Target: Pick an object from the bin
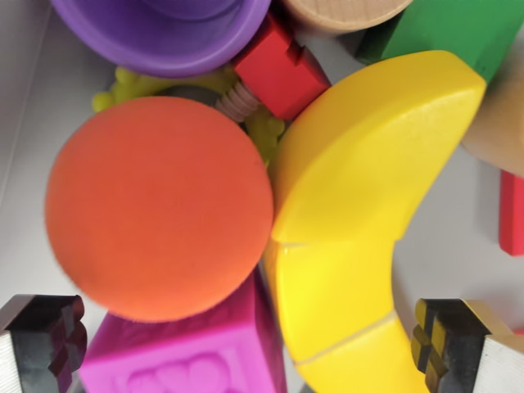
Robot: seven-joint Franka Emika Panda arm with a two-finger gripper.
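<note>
Currently gripper [254,344] wide apart, nothing held; fingers at lower corners straddle magenta block [184,352] and yellow banana [360,221], likely lining up a grab; orange ball [158,209] at centre-left, touching both, crowded bin.

We see a bright, evenly lit close view, colours saturated; soft light falls from above, leaving a pale sheen on the upper face of the yellow curved block [368,188] and no hard glare; the orange ball [160,209] is slightly soft at its rim, its foam grain just legible; the purple bowl [155,37] at the top edge is blurred; shadows gather in the gaps beneath the toys; the dark fingertips [442,344] in the lower corners are fairly sharp.
</note>
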